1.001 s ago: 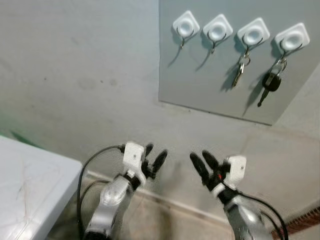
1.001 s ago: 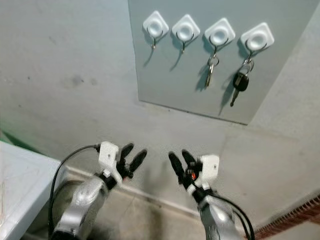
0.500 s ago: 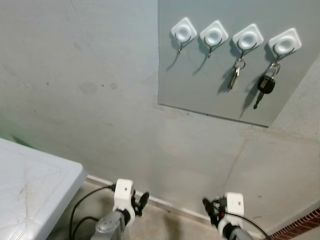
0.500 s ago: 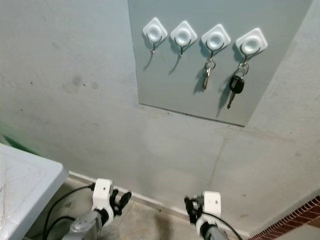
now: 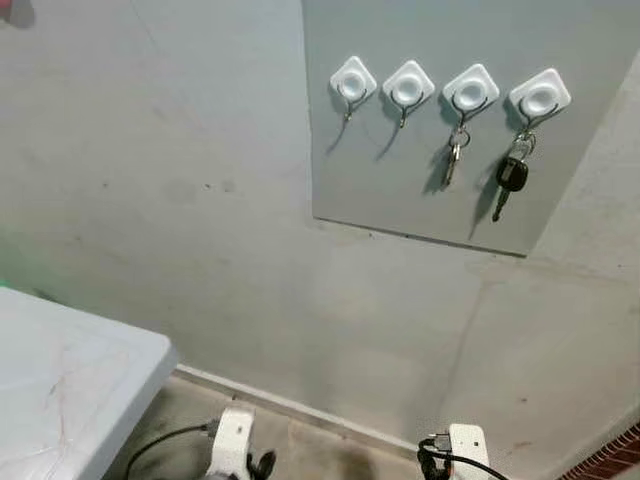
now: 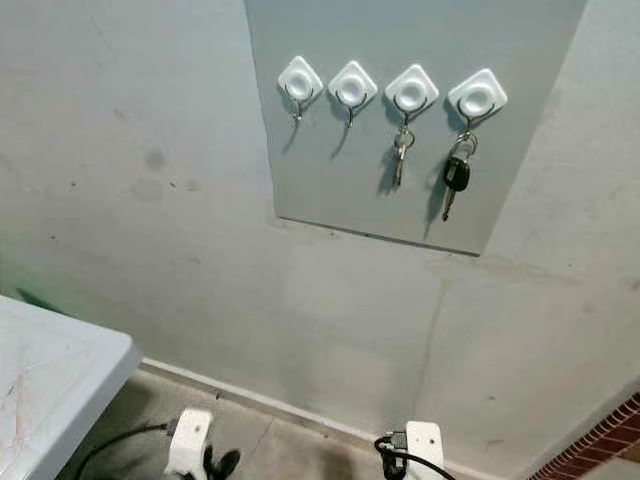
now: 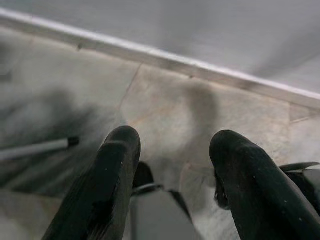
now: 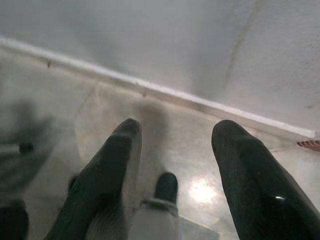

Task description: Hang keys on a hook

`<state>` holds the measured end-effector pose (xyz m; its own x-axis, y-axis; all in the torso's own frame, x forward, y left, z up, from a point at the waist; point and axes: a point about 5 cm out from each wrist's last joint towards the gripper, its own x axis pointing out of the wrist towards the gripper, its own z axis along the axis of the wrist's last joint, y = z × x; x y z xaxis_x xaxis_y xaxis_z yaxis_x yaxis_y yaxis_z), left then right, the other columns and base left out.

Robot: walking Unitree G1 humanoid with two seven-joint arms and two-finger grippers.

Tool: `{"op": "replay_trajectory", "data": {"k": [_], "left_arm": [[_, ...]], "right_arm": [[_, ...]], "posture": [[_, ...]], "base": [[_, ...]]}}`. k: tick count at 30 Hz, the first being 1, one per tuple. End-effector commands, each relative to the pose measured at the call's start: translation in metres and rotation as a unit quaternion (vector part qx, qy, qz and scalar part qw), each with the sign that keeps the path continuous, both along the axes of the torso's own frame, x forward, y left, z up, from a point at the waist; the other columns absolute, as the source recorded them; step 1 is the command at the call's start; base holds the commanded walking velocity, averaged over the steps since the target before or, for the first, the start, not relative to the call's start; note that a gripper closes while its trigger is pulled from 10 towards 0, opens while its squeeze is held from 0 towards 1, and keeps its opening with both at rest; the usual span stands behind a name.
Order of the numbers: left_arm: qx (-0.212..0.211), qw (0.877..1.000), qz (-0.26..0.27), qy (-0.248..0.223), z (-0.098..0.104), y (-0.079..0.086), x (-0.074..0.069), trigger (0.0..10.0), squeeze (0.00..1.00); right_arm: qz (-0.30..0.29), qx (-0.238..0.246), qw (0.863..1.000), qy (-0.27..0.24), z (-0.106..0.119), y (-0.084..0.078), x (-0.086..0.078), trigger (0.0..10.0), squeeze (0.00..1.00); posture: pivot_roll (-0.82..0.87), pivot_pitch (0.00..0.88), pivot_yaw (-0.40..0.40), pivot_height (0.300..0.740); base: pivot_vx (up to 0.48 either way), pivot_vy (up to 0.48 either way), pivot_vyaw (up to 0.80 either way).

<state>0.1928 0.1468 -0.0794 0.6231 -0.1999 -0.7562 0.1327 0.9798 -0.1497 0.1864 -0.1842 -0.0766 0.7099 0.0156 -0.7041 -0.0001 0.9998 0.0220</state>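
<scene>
On the grey wall panel (image 5: 420, 120) four white hooks (image 5: 405, 85) sit in a row; a silver key (image 5: 453, 160) hangs from the third and a black-headed key (image 5: 510, 178) from the fourth. Down by the floor (image 7: 165, 115), the left gripper (image 7: 170, 145) and right gripper (image 8: 172, 132) hang with jaws spread wide and empty. A white surface (image 5: 60, 380) stands at left.

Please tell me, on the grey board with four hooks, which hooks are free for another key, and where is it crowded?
The two hooks toward the robot's left, the first hook and second hook, hang bare, bordered by the grey board edge on one side. The two on the right are taken: a silver key and a black-headed key hang close together there.
</scene>
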Motion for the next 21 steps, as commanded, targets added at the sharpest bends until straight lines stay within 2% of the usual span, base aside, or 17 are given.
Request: {"op": "replay_trajectory", "data": {"k": [1,2,6,9,21], "left_arm": [[0.003,1.0,0.018,0.003,-0.001,0.006,-0.001,10.0,0.0],[-0.004,1.0,0.031,0.0,-0.001,0.008,-0.002,10.0,0.0],[0.006,1.0,0.03,-0.001,-0.002,0.009,-0.004,10.0,0.0],[0.005,0.999,0.041,-0.002,-0.002,0.009,-0.005,10.0,0.0],[-0.015,0.998,0.06,0.005,-0.003,0.007,-0.007,10.0,0.0]], "right_arm": [[0.008,-0.004,1.0,0.017,-0.004,0.003,-0.006,10.0,0.0],[-0.002,-0.008,0.999,0.033,-0.008,0.001,-0.014,10.0,0.0],[0.0,-0.018,0.998,0.053,-0.013,-0.002,-0.024,10.0,0.0],[-0.003,-0.021,0.996,0.083,-0.019,-0.005,-0.04,10.0,0.0],[0.01,-0.028,0.996,0.088,-0.02,-0.006,-0.041,10.0,0.0]], "posture": [[-0.02,0.0,0.057,0.74],[-0.01,0.0,0.05,0.74],[0.01,0.0,0.029,0.74],[0.03,0.0,0.007,0.74],[0.05,0.0,-0.009,0.74]], "base": [[0.0,0.0,0.0],[0.0,0.0,0.0],[0.0,0.0,0.0],[0.0,0.0,0.0],[0.0,0.0,0.0]]}}
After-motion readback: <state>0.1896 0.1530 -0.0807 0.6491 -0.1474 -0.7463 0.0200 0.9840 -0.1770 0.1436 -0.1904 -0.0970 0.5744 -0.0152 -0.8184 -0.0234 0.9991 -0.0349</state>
